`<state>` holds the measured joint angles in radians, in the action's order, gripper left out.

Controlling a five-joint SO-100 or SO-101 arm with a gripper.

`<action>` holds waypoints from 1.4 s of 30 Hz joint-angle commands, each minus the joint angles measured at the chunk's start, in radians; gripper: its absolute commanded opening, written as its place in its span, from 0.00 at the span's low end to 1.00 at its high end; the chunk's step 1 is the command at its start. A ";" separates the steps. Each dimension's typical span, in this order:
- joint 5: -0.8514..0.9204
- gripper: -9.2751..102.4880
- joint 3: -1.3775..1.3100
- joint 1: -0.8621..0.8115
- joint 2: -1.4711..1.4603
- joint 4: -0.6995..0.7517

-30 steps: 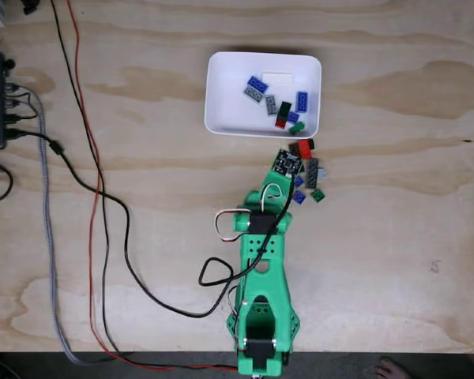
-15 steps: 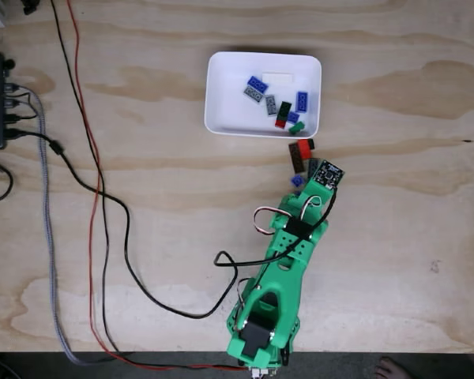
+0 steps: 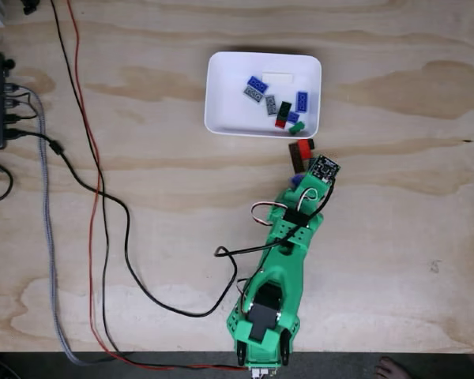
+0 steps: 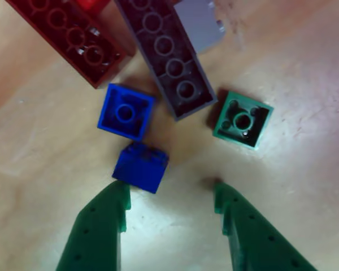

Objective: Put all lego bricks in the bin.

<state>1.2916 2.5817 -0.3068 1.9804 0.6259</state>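
**Green jaws spread over loose bricks**

Green gripper (image 4: pixel 169 209) stands open at the bottom of the other view, empty, one fingertip touching a small blue brick (image 4: pixel 140 166). Above lie another blue brick (image 4: pixel 126 112), a green brick (image 4: pixel 242 119), a dark long brick (image 4: pixel 168 53) and a red brick (image 4: pixel 68 36). In the fixed view, upper centre, the white bin (image 3: pixel 221 118) holds several bricks; the arm (image 3: pixel 280 260) reaches up just below its lower right corner.
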 commanded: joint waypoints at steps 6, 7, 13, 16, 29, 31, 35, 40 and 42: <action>-0.020 0.20 -0.147 0.031 -0.067 -0.032; -0.012 0.20 -0.161 0.032 -0.080 -0.026; -0.014 0.16 -0.196 0.046 -0.110 -0.018; -0.021 0.08 -0.186 0.054 -0.103 -0.012; -0.466 0.08 -0.426 0.202 0.314 0.189; -0.479 0.08 -0.598 0.239 0.247 0.241; -0.399 0.08 -0.877 0.227 -0.005 0.210; -0.275 0.16 -1.029 0.169 -0.276 0.198; -0.264 0.30 -1.012 0.152 -0.301 0.192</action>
<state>0.9910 1.6690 -0.1181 1.7395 0.8437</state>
